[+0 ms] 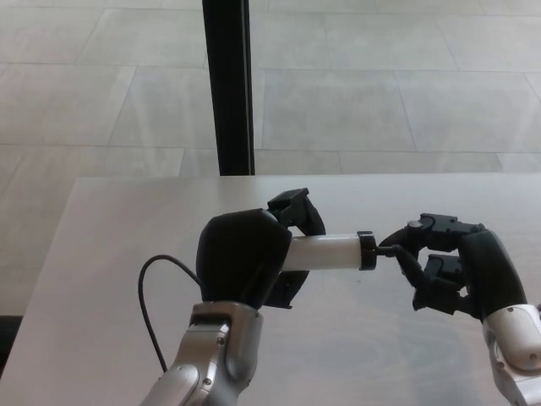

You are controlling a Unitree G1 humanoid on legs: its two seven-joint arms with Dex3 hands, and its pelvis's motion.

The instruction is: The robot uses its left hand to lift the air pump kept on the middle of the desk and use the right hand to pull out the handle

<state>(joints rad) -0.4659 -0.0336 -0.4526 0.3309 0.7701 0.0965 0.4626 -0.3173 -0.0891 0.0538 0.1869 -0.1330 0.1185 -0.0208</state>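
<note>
The air pump [330,253] is a white cylinder with a black end cap, held level above the desk [110,228]. My left hand [249,258] is shut on its left part, fingers wrapped over the barrel. A thin black rod sticks out of the cap toward the right. My right hand [444,266] is closed around the rod's end, where the handle [397,250] sits hidden between the fingers. A black hose [150,296] loops down from the pump's left side.
A black vertical post [228,85] stands behind the desk's far edge. Beyond it lies a grey tiled floor [380,85]. The desk's far edge runs across the middle of the view.
</note>
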